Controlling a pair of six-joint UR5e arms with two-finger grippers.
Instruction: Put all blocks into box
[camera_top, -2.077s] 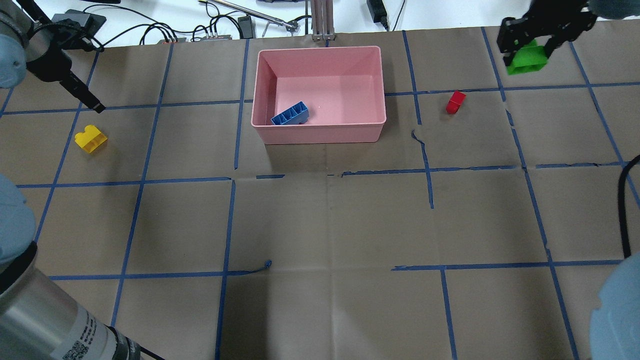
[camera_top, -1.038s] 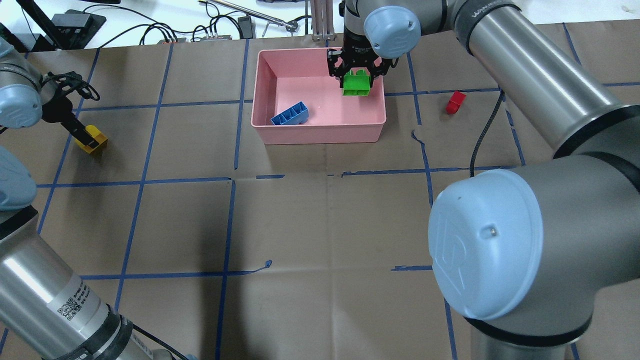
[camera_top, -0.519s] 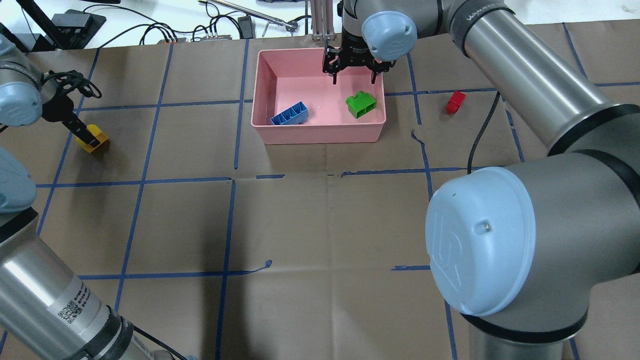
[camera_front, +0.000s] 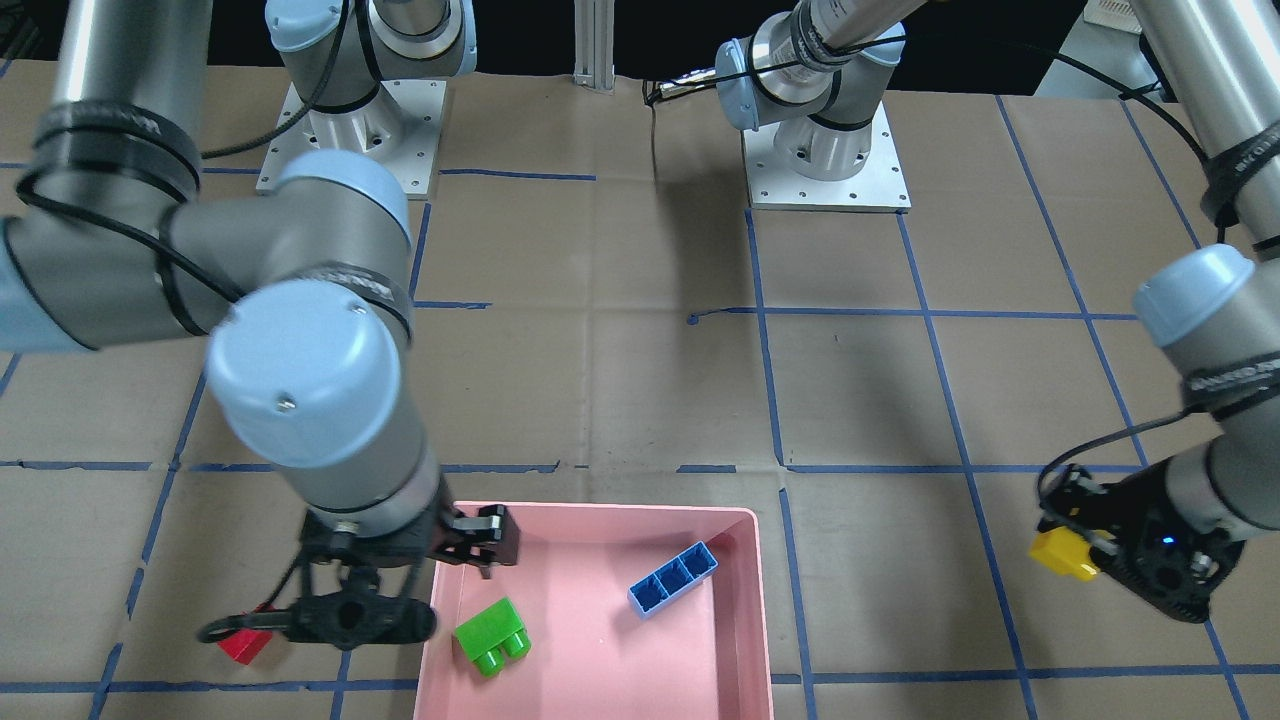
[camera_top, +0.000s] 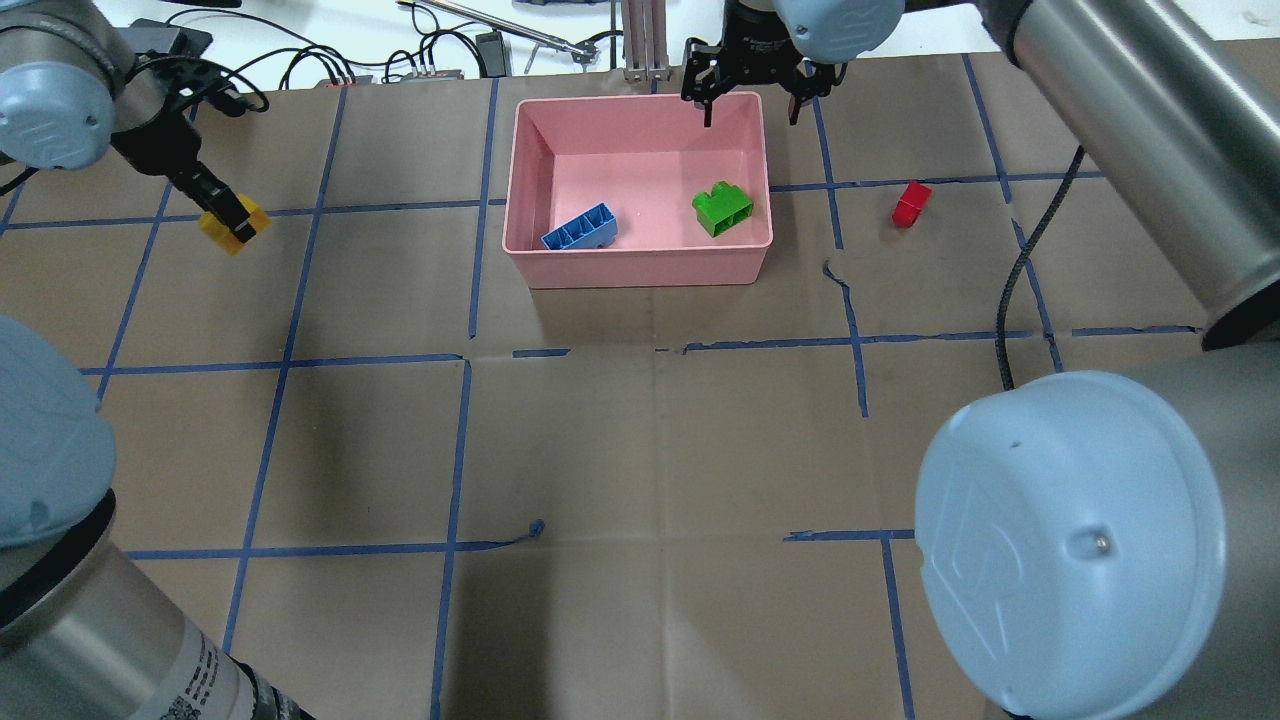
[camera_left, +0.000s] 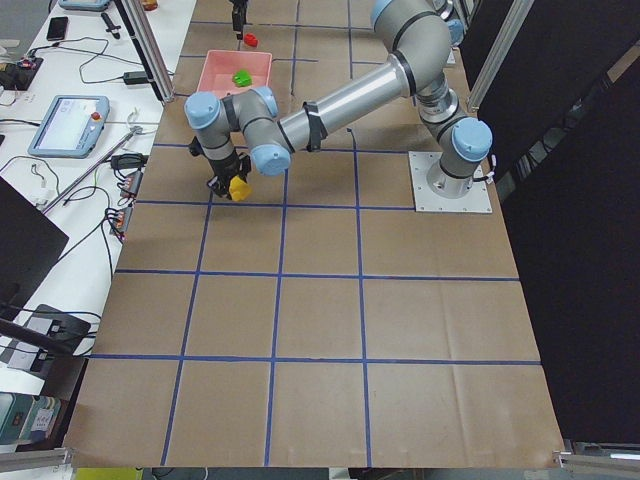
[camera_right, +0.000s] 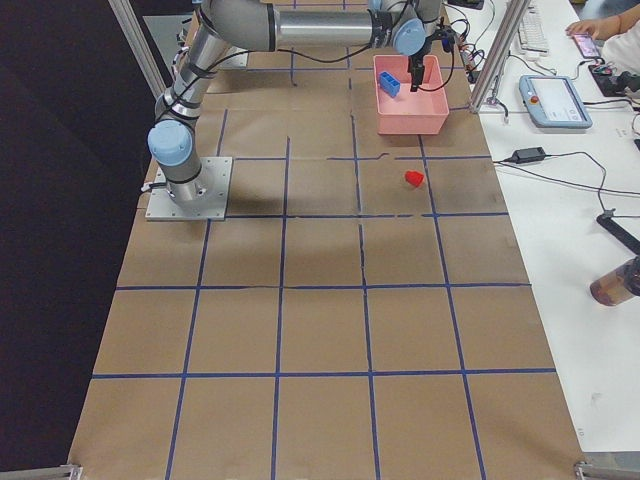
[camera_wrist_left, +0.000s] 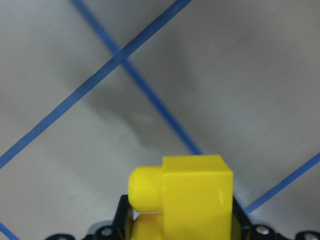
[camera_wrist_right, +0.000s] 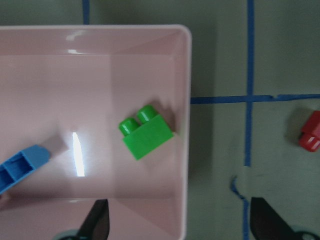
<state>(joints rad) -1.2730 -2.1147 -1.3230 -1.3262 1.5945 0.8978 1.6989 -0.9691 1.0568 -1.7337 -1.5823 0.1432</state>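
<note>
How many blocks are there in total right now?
4: the blue block and green block lie inside the pink box, the red block sits on the table beside it, and the yellow block is held in the left gripper.

Seen from the front, my right end effector (camera_top: 750, 118) is covering part of the red block (camera_front: 240, 648). My right wrist view's edges are cutting off the blue block (camera_wrist_right: 20, 167) and the red one. The yellow block (camera_wrist_left: 195, 200) is between the fingers of my left end effector (camera_top: 233, 222) in its wrist view.

Brown paper table cover (camera_top: 650, 450), blue tape grid (camera_top: 283, 360) under the jaws, white cable-strewn bench (camera_left: 70, 175) beyond them, black panels (camera_left: 585, 250) opposite.
</note>
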